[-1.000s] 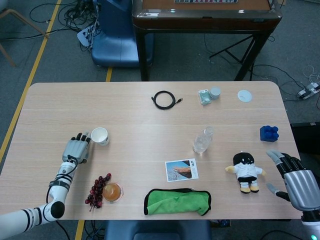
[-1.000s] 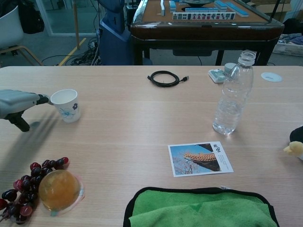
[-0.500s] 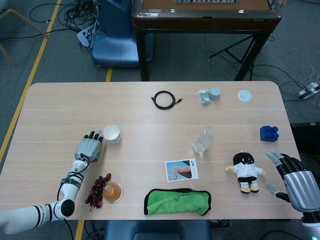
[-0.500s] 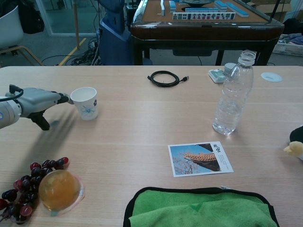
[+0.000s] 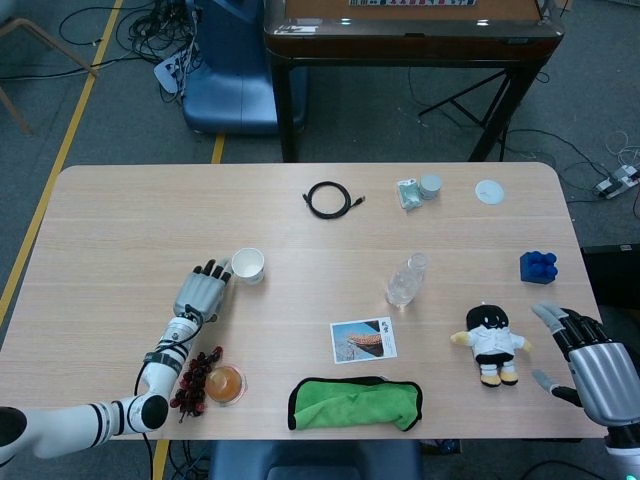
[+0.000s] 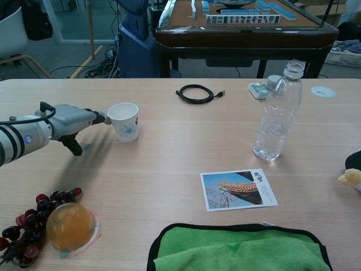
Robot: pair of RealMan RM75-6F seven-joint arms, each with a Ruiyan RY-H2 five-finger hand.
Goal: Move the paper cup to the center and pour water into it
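The paper cup [image 5: 248,265] is sitting further toward the middle of the counter [image 5: 120,220] than it was a moment ago, and the left hand [image 5: 199,293] has travelled along with it, lying flat behind it with its fingers [image 6: 99,118] stretched out and touching the cup's side, not wrapped around it. The cup is standing upright, white, with a small blue pattern on its wall and an open mouth; I cannot tell from here whether anything is inside. It is resting left of the water bottle [image 6: 276,112], well apart from it, and nearer than the coiled black cable [image 6: 194,93]. The bottle is clear, upright, and its cap is off. The right hand [image 5: 588,362] is hanging off the right edge of the counter, fingers spread and holding nothing; the chest view is not showing it at all. In that view the plush toy [image 5: 491,342] is being cut off at the right border, and the green cloth [image 6: 237,248] at the bottom.
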